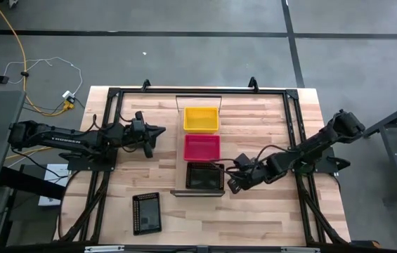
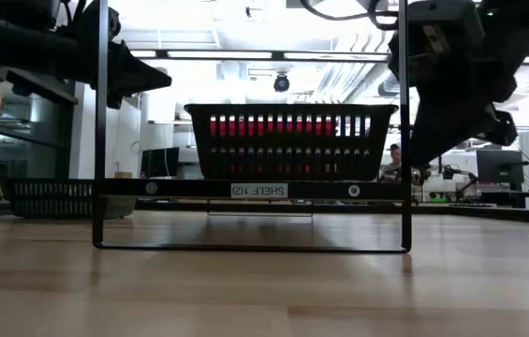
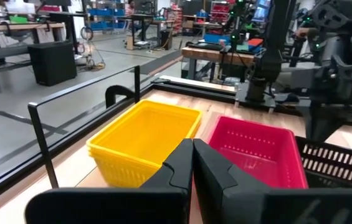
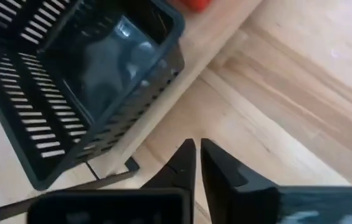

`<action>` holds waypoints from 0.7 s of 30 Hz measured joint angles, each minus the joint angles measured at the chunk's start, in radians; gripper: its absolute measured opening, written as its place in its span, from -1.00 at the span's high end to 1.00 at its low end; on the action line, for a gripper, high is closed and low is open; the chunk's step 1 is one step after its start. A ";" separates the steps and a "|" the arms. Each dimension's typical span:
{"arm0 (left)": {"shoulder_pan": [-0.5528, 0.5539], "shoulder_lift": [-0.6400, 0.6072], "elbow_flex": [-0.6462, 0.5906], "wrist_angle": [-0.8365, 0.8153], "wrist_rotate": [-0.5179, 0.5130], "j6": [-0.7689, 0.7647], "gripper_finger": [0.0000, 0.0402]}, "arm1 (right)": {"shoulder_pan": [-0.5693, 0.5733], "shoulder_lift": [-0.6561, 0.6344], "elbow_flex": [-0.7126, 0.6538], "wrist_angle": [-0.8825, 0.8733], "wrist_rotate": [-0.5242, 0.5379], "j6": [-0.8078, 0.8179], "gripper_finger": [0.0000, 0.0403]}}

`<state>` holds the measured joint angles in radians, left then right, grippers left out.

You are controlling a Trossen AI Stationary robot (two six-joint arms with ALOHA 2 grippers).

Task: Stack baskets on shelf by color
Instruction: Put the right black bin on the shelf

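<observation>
Three colours of basket are sitting in a row on the long pale wooden shelf [image 1: 180,191]: a yellow plastic mesh basket [image 1: 201,118], a red-pink mesh basket [image 1: 202,147] and a black mesh basket [image 1: 204,176]. The right claw [image 1: 232,184] is hanging just beside the black one, at its outer edge, with its fingers pinched together and nothing between them (so the basket looks delivered). One more black mesh basket [image 1: 146,212] is lying on the striped wooden tabletop [image 1: 268,218], well apart from this claw on the far side of the shelf. To do this step well, the right claw should be pressing its closed fingers against the shelved black basket's side to nudge it into line with the others. The left claw [image 1: 157,131] is waiting closed and empty, near the yellow basket.
</observation>
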<state>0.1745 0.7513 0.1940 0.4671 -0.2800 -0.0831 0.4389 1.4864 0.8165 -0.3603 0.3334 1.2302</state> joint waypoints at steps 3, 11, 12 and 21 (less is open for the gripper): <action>0.000 0.000 0.000 0.000 0.000 0.007 1.00 | 0.000 0.000 0.001 0.028 0.005 -0.043 0.90; 0.000 0.000 0.000 0.000 0.000 0.008 1.00 | -0.020 -0.001 0.003 0.142 -0.001 -0.115 0.97; 0.000 0.000 0.000 0.000 -0.001 0.008 1.00 | -0.024 -0.001 0.003 0.144 -0.001 -0.125 0.99; 0.000 0.000 0.000 0.000 -0.001 0.008 1.00 | -0.047 -0.001 0.003 0.181 -0.011 -0.139 1.00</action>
<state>0.1745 0.7513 0.1940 0.4675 -0.2806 -0.0747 0.3923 1.4857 0.8196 -0.1797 0.3228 1.0908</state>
